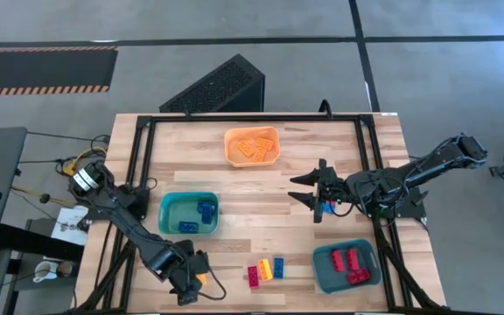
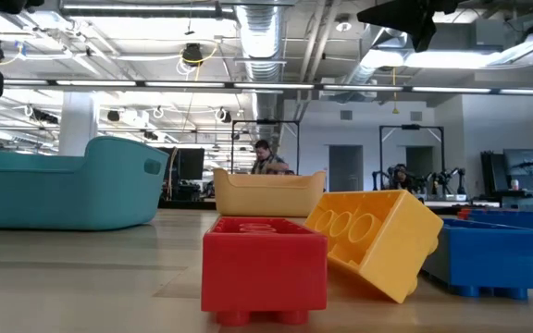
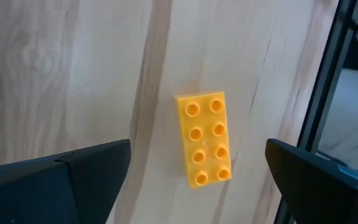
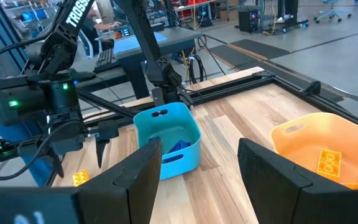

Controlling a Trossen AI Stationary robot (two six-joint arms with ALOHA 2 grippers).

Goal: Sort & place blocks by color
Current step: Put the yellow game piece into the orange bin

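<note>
Both jaws stand open and empty, the left gripper [image 1: 198, 287] above one yellow block [image 3: 204, 139] at lower left, the right gripper [image 1: 315, 194] mid-table.

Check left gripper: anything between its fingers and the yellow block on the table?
Nothing visible. The left gripper is open above the yellow block, which lies flat, studs up, alone on bare wood between the fingers.

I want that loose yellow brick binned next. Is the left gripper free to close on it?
Probably yes: the left gripper hangs open over the yellow brick, a finger on either side, only bare table around it.
</note>
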